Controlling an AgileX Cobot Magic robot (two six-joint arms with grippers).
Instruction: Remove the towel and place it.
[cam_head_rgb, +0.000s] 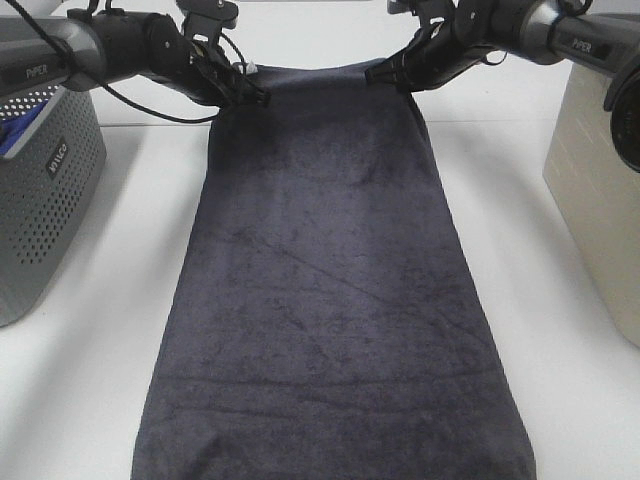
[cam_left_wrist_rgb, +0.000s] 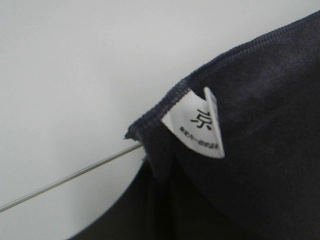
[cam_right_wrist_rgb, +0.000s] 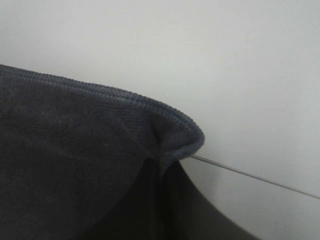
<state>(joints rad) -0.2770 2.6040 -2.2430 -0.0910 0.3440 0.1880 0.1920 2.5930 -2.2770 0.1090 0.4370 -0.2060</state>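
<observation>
The towel (cam_head_rgb: 325, 290) lies spread lengthwise down the middle of the white counter (cam_head_rgb: 90, 380), its near end cut off by the bottom edge of the high view. At its far end the left claw (cam_head_rgb: 255, 97) is clamped on one corner and the right claw (cam_head_rgb: 378, 73) on the other, both pinching the hem. The fingertips themselves are hard to make out there, dark against dark cloth. In the left wrist view the claw is a dark blur at the bottom, closed on the gathered corner; the stitched hem and a small white tag (cam_left_wrist_rgb: 197, 125) with printed characters show, the smaller print too fine to read. The right wrist view likewise shows a bunched corner of hem against the pale counter, the dark fingers pinching it at the bottom. A grey perforated basket (cam_head_rgb: 40, 190) stands at the left, partly cut off, with a bit of blue inside that cannot be identified. A beige box (cam_head_rgb: 600, 170) at the right is also cropped.
</observation>
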